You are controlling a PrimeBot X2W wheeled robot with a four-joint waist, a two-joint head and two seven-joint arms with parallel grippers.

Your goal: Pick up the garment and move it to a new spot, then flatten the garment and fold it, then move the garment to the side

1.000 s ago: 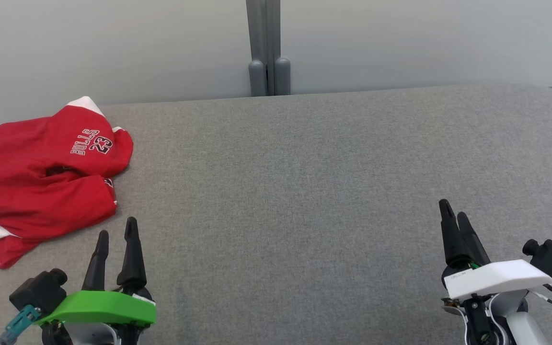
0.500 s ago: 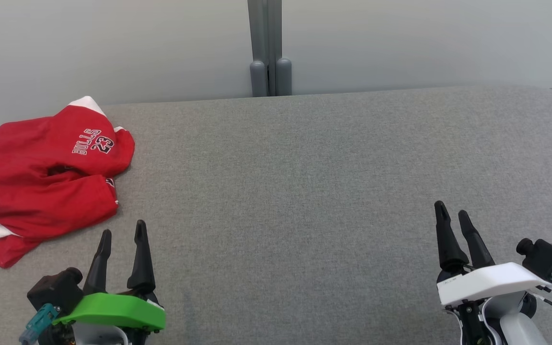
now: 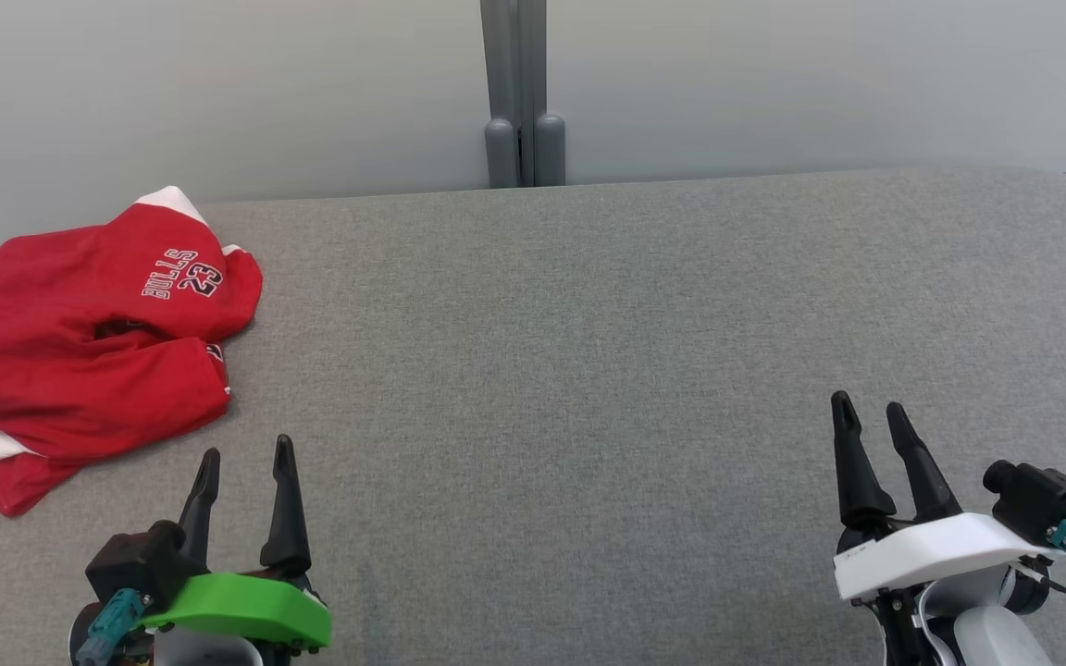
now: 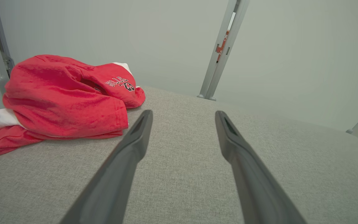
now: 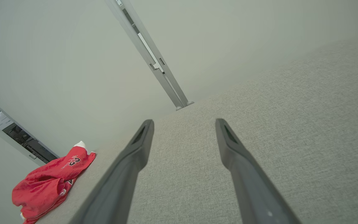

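red garment [image 3: 93, 370] is lying crumpled at the far left edge of the grey padded surface [image 3: 570, 333], nothing touching it; left gripper [image 3: 247, 447] is hovering near its front-right corner, fingers spread wide, gripping nothing; right gripper [image 3: 866, 401] is sitting well apart at right, likewise spread wide and gripping nothing

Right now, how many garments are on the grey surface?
1: the red garment, bunched at the left edge of the grey surface, just ahead of the left pincer. Its folds could hide another piece.
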